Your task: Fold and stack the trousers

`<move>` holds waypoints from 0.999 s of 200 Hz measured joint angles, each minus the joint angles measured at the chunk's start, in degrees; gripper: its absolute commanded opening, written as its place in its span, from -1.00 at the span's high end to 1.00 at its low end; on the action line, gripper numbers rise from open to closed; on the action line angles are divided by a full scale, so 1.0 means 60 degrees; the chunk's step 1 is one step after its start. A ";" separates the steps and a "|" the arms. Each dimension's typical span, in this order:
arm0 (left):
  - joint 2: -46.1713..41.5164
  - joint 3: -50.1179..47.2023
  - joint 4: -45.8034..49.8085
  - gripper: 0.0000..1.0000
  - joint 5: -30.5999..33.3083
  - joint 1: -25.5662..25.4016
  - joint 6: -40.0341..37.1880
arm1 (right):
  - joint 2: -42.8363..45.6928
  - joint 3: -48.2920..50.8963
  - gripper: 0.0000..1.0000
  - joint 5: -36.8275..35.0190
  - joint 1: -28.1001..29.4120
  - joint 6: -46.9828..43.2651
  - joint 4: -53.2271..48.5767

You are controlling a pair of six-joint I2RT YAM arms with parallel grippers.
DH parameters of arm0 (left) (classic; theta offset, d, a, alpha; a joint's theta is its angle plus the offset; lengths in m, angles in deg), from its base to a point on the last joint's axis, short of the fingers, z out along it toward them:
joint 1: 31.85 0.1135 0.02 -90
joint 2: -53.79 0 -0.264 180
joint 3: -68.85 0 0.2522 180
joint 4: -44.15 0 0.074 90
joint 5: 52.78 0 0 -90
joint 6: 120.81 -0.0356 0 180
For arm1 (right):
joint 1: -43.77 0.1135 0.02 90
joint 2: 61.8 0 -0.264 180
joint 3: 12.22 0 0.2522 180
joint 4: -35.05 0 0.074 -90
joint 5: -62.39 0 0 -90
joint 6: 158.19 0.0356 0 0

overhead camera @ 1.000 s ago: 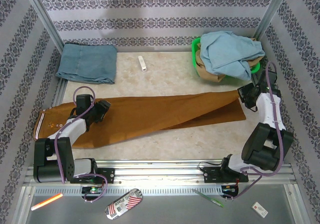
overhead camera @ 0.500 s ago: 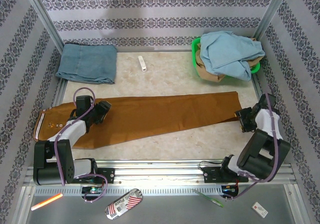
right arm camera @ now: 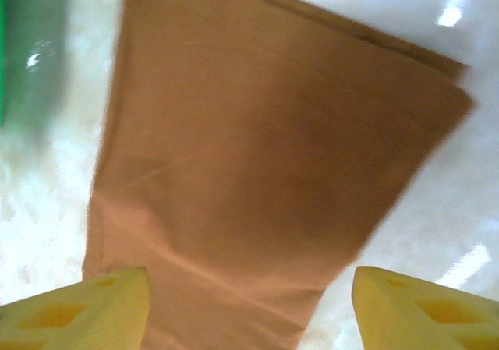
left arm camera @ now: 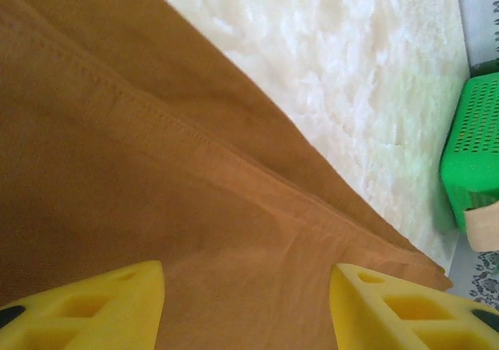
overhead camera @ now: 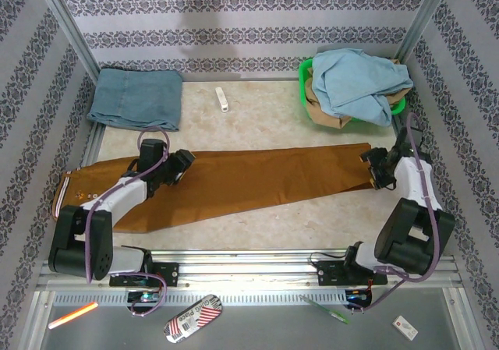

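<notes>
The rust-brown trousers [overhead camera: 249, 180] lie flat and stretched across the table, waistband [overhead camera: 60, 198] at the left and leg ends [overhead camera: 360, 163] at the right. My left gripper [overhead camera: 184, 164] hovers over the upper legs, its yellow fingers [left arm camera: 93, 307] spread apart above the cloth [left arm camera: 156, 178] with nothing between them. My right gripper [overhead camera: 373, 167] sits at the leg ends, open. In the right wrist view its fingertips [right arm camera: 86, 311] straddle the trouser leg [right arm camera: 265, 155] without gripping it.
A folded denim-blue cloth [overhead camera: 134, 99] rests at the back left. A green basket [overhead camera: 306, 77] with light-blue and tan clothes stands at the back right, close to my right arm. A small white object [overhead camera: 223, 99] lies near the back wall.
My right gripper opened and let go of the leg ends, which now lie flat. My left gripper slid right along the trousers and spread slightly wider.
</notes>
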 measured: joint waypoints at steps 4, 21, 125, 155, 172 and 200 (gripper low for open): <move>0.0000 -0.0055 -0.0047 -0.17 0.0000 -0.0015 0.0015 | 0.0015 0.0076 -0.58 0.0022 -0.0117 -0.0015 -0.0004; 0.0015 -0.0248 -0.0138 -0.17 0.0036 -0.0044 0.0076 | 0.0025 0.0397 -0.59 0.0106 -0.0576 0.0051 0.0073; 0.0754 -0.0321 -0.0605 -0.17 0.0004 -0.0044 0.0098 | -0.1985 0.0033 0.98 0.0321 -0.0994 0.0991 0.1118; 0.1096 -0.0321 -0.0750 -0.17 -0.0073 -0.0044 0.0098 | -0.1759 -0.0670 1.00 -0.0011 -0.0769 0.0521 0.0867; 0.1246 -0.0321 -0.0860 -0.17 -0.0131 -0.0044 0.0098 | -0.1701 -0.1147 1.00 -0.0262 -0.0452 0.0109 0.0783; 0.1311 -0.0321 -0.1064 -0.15 -0.0222 -0.0044 0.0098 | -0.1574 -0.1614 1.00 -0.0710 0.0237 -0.0612 0.1053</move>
